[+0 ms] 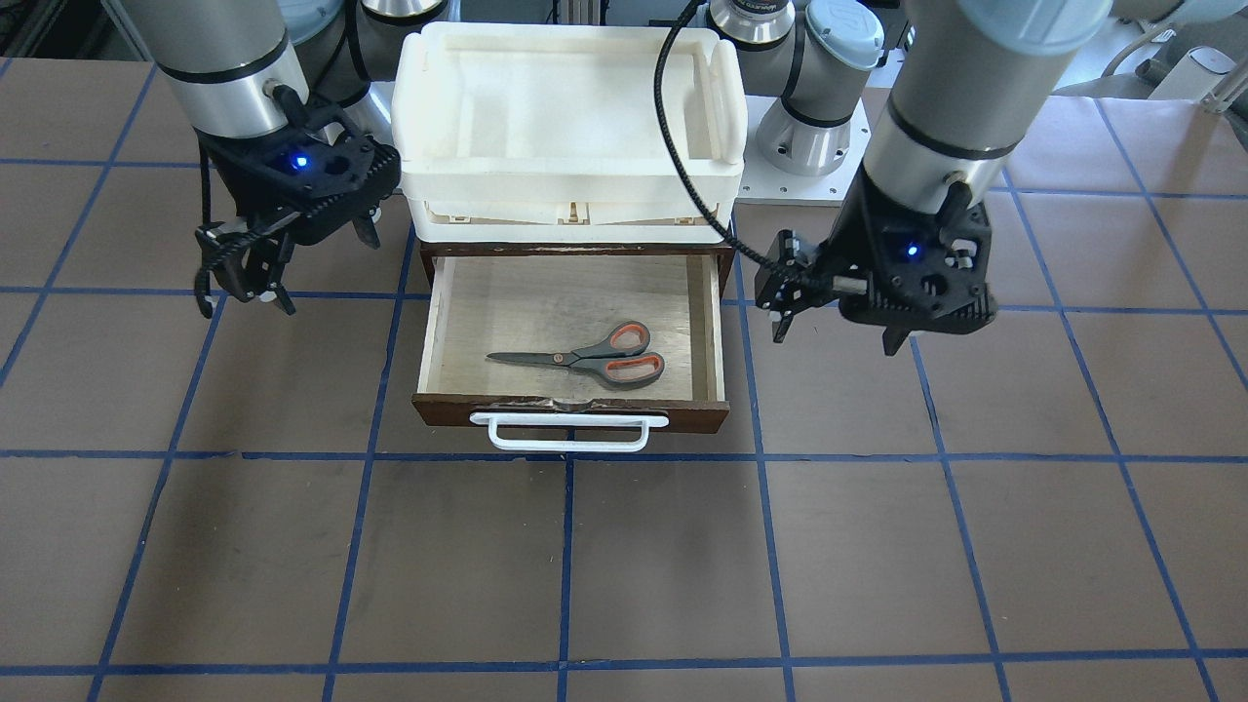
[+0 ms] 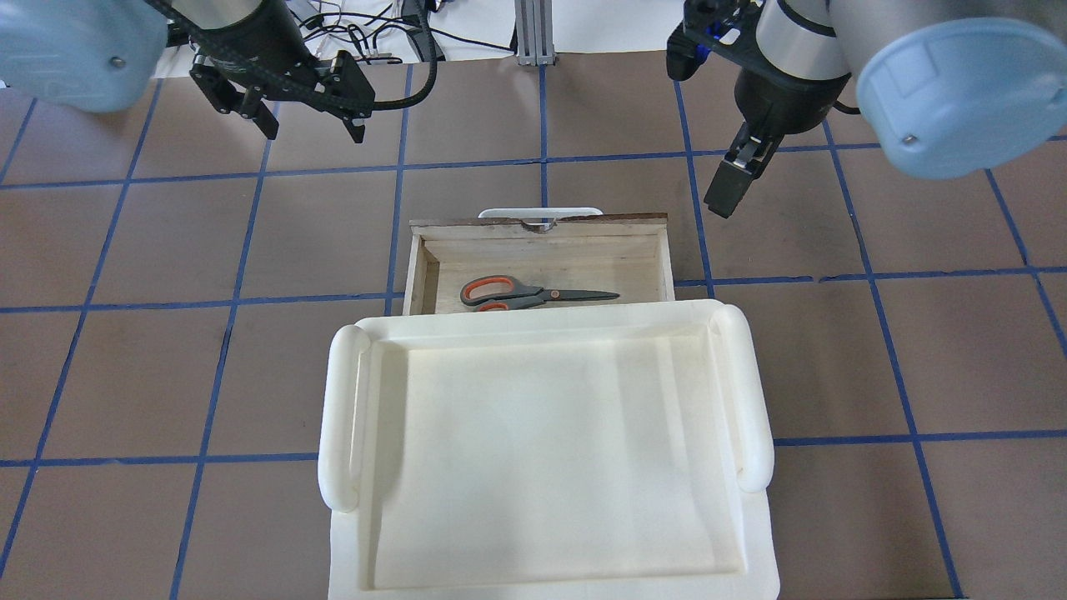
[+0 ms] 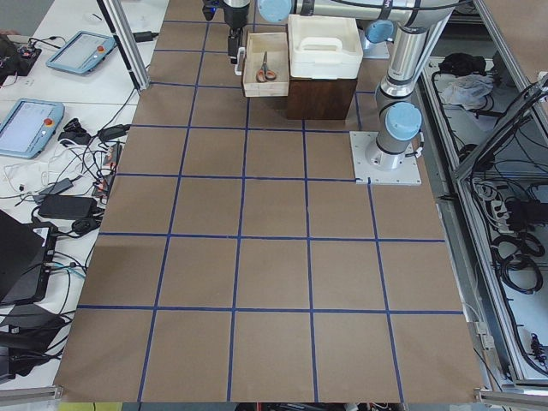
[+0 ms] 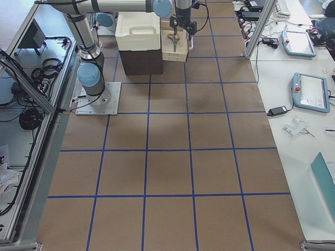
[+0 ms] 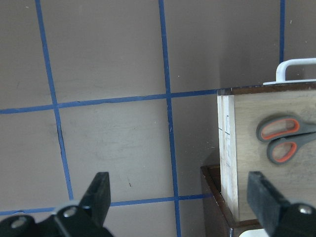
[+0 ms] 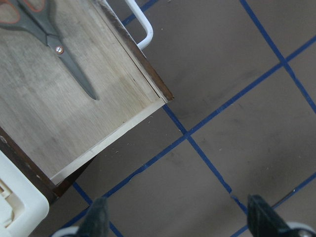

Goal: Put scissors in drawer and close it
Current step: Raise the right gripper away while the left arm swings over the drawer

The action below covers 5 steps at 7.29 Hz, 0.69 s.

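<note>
The scissors [image 1: 585, 359] already lie flat on the pale floor of the drawer [image 1: 429, 341], blades across its width and the orange-lined loops toward its side nearest my left arm, so what remains is the closing. The drawer stands pulled out from under the white tray [image 1: 570, 185], with its white bar handle [image 1: 570, 434] on the face away from the robot. The left jaws and the right jaws both hang spread wide with nothing in them, one on each side of the drawer and above the desk [image 1: 292, 546], touching neither. I would take one arm round past the front, set it low against the dark front panel close to the middle of the handle, and press straight back toward the robot's base. An off-centre push could rack the drawer in its slot. I would go slowly, because the cabinet is light-looking and might slide with the tray on top rather than take the drawer in. From these angles I cannot quite judge whether the scissor loops sit below the opening's top edge, so I would watch for a snag there.
</note>
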Each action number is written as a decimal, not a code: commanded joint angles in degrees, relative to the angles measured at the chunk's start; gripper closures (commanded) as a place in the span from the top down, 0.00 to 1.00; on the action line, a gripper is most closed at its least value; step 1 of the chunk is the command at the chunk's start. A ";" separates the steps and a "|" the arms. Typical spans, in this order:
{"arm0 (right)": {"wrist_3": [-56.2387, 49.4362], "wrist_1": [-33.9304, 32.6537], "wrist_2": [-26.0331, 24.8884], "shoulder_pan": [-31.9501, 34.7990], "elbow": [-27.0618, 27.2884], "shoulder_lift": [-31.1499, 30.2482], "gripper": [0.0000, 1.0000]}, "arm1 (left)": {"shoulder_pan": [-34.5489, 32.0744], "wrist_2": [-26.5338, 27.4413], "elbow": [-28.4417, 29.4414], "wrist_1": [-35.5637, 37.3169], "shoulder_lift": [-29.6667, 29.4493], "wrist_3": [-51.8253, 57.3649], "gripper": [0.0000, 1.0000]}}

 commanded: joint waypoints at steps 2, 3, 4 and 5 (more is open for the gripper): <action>22.83 3.89 -0.17 -1.24 0.19 -2.54 1.00 | -4.68 0.68 7.56 4.96 -10.89 -1.81 1.00; 29.57 4.24 -0.17 -1.06 0.10 -2.89 1.00 | -5.39 1.81 8.89 5.32 -12.75 -1.47 1.00; 36.17 4.34 -0.08 -0.98 0.19 -3.33 1.00 | -5.83 2.26 10.20 6.80 -13.90 -1.20 1.00; 44.15 4.60 0.09 -0.97 0.19 -3.59 1.00 | -6.62 1.30 10.74 7.69 -15.83 -1.89 1.00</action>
